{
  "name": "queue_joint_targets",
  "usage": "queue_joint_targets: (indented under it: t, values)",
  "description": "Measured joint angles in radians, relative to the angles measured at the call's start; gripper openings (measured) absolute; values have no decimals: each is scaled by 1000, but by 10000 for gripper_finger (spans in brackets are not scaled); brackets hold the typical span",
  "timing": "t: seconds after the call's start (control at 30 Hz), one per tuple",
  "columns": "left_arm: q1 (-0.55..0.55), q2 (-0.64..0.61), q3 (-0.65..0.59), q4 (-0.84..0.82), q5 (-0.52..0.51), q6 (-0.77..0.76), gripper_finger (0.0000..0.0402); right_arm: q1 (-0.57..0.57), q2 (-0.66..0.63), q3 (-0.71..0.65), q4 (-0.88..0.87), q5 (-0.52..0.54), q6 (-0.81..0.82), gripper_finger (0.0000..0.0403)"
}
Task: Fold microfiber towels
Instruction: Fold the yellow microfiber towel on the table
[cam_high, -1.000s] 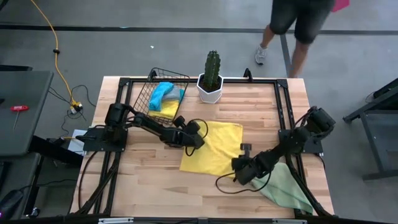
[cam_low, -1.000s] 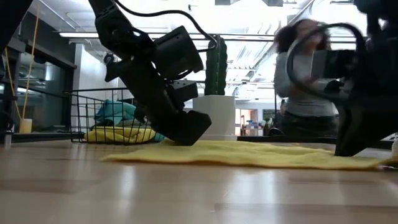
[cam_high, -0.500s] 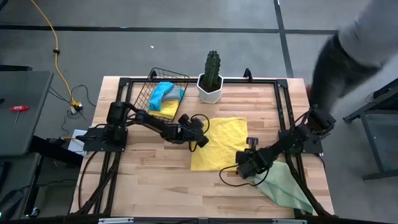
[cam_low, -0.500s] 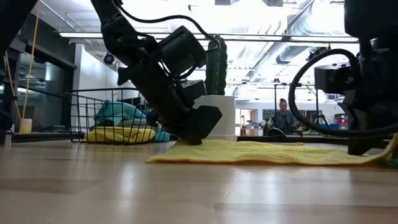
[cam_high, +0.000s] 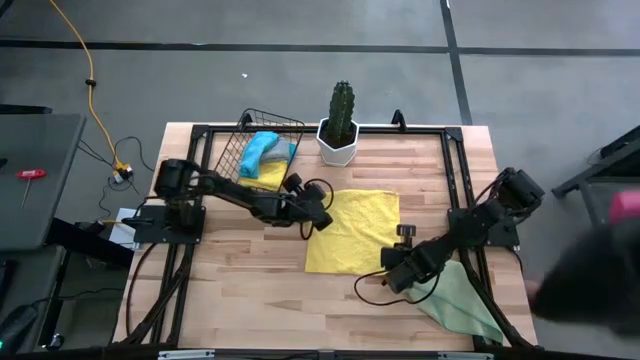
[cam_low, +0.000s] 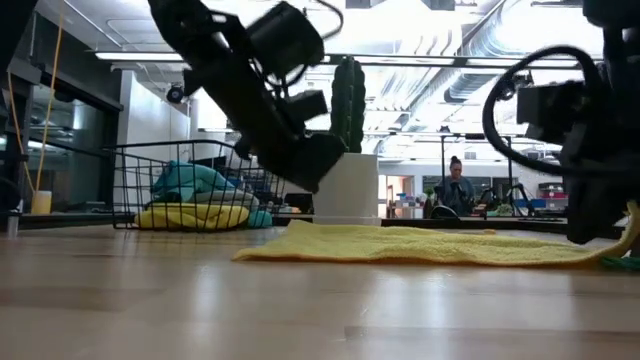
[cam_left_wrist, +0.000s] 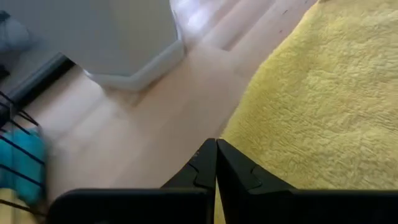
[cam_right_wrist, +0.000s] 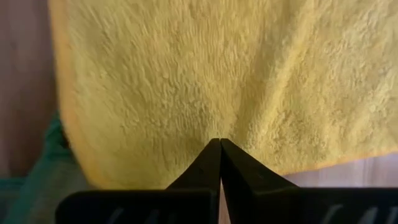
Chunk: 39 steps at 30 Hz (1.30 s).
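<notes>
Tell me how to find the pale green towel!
Start at the wooden table and go to its near right corner, beside the right arm. The green towel lies there, partly under the frame rail. It is pale green, while the spread towel beside it is bright yellow.

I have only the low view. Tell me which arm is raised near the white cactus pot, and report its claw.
Observer: That is the left arm. The left claw is shut and empty, over the edge of the bright yellow microfiber towel.
Operator: Report the right claw.
Observer: The right claw is shut, with its tip at that towel's corner. I cannot confirm whether it pinches the cloth.
Operator: Check what lies beside that corner.
Observer: A pale green microfiber towel lies flat there, partly under the right arm.
</notes>
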Motion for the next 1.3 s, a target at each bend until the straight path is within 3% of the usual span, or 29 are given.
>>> queue_joint_targets:
  t: [0.13, 0.3, 0.43, 0.7, 0.97, 1.1, 1.3]
  values:
    - [-30, -76, 0, -89, -3, 88, 0, 0, -29, 0, 6, 27, -7, 0]
    - [-123, -154, 0, -230, 99, 188, 0, 0, -69, 1, 11, 68, -7, 0]
    - [-234, -162, 0, -238, 174, 243, 0, 0, -86, 1, 25, 79, -8, 0]
    - [-417, -117, 1, -221, 212, 259, 10, 0, -87, 1, 71, 80, -18, 0]
    - [-470, -105, 0, -193, 311, 254, 79, 0, -87, 1, 110, 85, -54, 0]
    - [-454, -105, 0, -193, 321, 244, 130, -1, -87, 1, 117, 87, -53, 0]
    - [-398, -105, 0, -194, 451, 177, 183, -1, -87, 1, 119, 87, -53, 0]
